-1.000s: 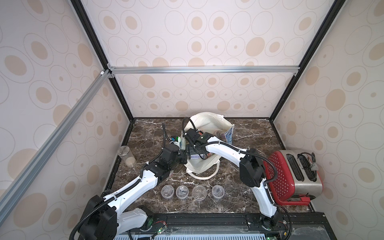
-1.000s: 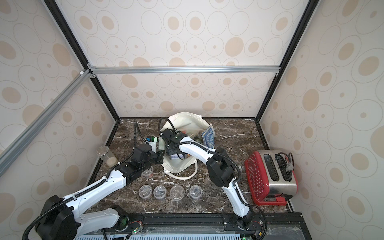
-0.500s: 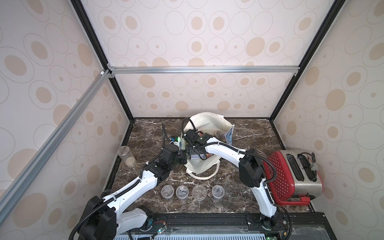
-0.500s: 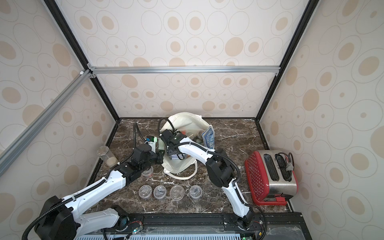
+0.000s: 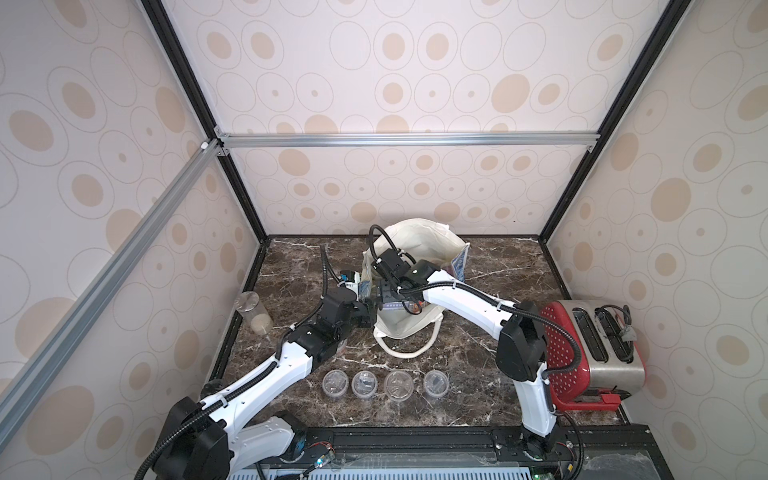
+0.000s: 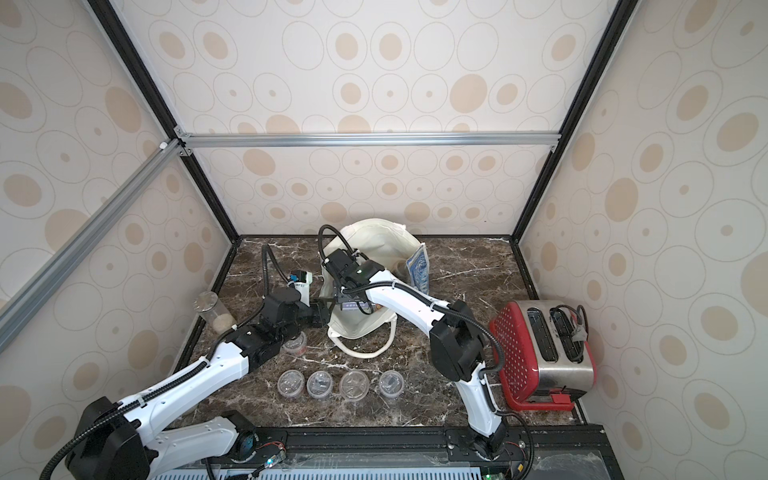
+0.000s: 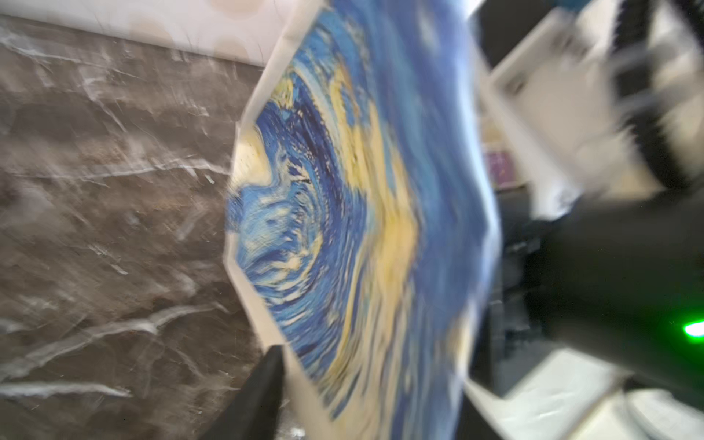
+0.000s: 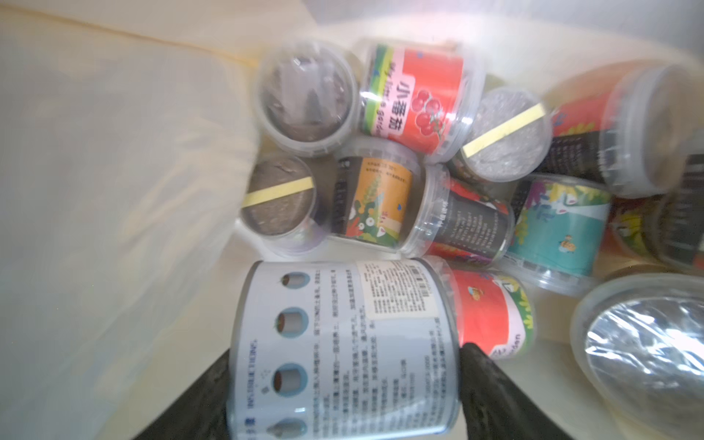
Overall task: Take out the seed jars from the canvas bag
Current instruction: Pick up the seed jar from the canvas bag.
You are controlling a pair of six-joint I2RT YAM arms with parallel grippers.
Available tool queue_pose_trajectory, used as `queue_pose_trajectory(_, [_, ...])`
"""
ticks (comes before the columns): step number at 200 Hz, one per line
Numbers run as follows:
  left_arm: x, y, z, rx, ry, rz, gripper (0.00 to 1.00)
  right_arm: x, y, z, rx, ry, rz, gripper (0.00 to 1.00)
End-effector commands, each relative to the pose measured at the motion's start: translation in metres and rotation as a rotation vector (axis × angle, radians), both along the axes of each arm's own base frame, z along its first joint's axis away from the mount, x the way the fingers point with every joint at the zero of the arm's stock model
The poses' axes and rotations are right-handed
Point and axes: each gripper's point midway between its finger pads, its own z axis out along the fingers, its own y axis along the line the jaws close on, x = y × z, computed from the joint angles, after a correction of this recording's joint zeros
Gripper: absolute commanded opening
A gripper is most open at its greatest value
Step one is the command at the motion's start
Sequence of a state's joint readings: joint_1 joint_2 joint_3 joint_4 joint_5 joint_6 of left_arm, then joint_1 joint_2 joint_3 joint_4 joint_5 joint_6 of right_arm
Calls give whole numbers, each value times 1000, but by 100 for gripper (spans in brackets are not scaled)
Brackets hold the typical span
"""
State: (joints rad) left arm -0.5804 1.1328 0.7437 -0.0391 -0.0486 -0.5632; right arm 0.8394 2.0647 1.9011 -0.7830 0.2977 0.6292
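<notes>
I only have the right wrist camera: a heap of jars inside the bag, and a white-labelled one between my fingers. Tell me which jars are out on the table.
Observer: Four jars stand in a row on the table near its front edge, in front of the bag. Both top views show them.
Operator: Name any other jar outside the bag.
Observer: A fifth jar sits on the table close beside the left arm, farther back than the row and short of the bag.
</notes>
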Motion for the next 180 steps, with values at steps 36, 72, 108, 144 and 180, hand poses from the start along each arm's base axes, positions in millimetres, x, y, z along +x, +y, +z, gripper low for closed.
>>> queue_pose_trajectory(36, [11, 1, 92, 83, -226, -43, 91, -8, -3, 59, 153, -31, 22, 73])
queue_pose_trajectory(72, [-10, -14, 137, 83, -437, -213, 97, -1, -25, 95, 233, -72, -3, 73])
queue_pose_trajectory(108, [-50, -31, 168, 76, -695, -426, 98, 6, -58, 126, 368, -70, -44, 72])
queue_pose_trajectory(144, [-52, -42, 174, 170, -704, -529, 98, -5, -84, 162, 397, -139, -12, 72])
queue_pose_trajectory(180, [-51, -60, 167, 156, -694, -617, 98, -25, -111, 191, 393, -196, -4, 72])
